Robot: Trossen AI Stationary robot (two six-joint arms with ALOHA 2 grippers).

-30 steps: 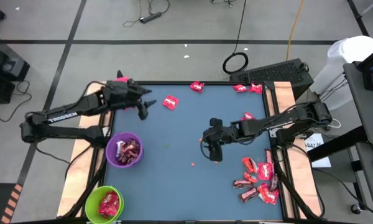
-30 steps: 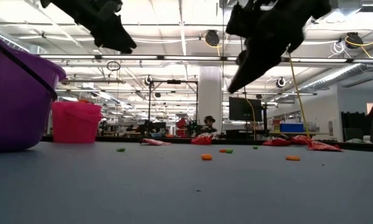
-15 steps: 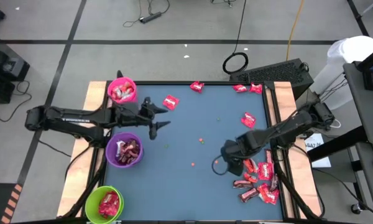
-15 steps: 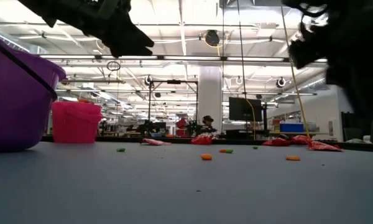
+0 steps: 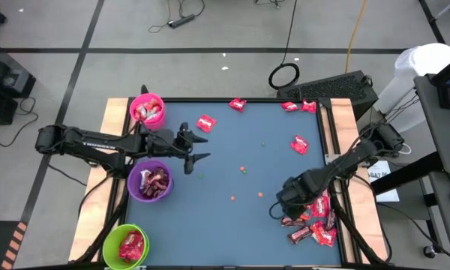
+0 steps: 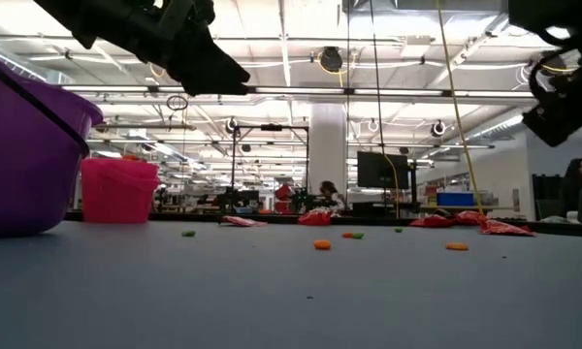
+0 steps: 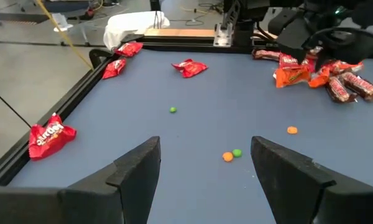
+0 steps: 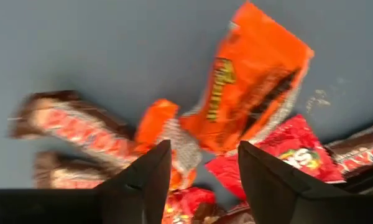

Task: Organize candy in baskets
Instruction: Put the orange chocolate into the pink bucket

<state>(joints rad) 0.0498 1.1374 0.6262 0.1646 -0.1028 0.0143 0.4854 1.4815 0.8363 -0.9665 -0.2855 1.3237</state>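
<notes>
Here, a matte blue table top [image 5: 232,225], dark-framed. Right gripper [image 5: 283,204] low over the candy heap [image 5: 313,217] at the near right edge; fingers parted, nothing between them. Up close the heap is crinkly foil: a flat orange packet [image 8: 255,81], a glossy red one [image 8: 286,152], a dark brown bar [image 8: 68,124] with red lettering.

Left gripper [image 5: 197,148] hovers at mid-left, just right of the tubs, fingers spread wide and empty.

Three round plastic tubs down the left side: pink basket [image 5: 147,109] far, purple basket [image 5: 151,181] middle, green basket [image 5: 127,245] near. Each holds wrapped pieces.

Loose red packets along the far edge: one [image 5: 205,123], another [image 5: 237,104], a pair [image 5: 298,106] at the right corner, one [image 5: 301,144] further in. Tiny orange and green specks [image 5: 243,169] mid-table.
</notes>
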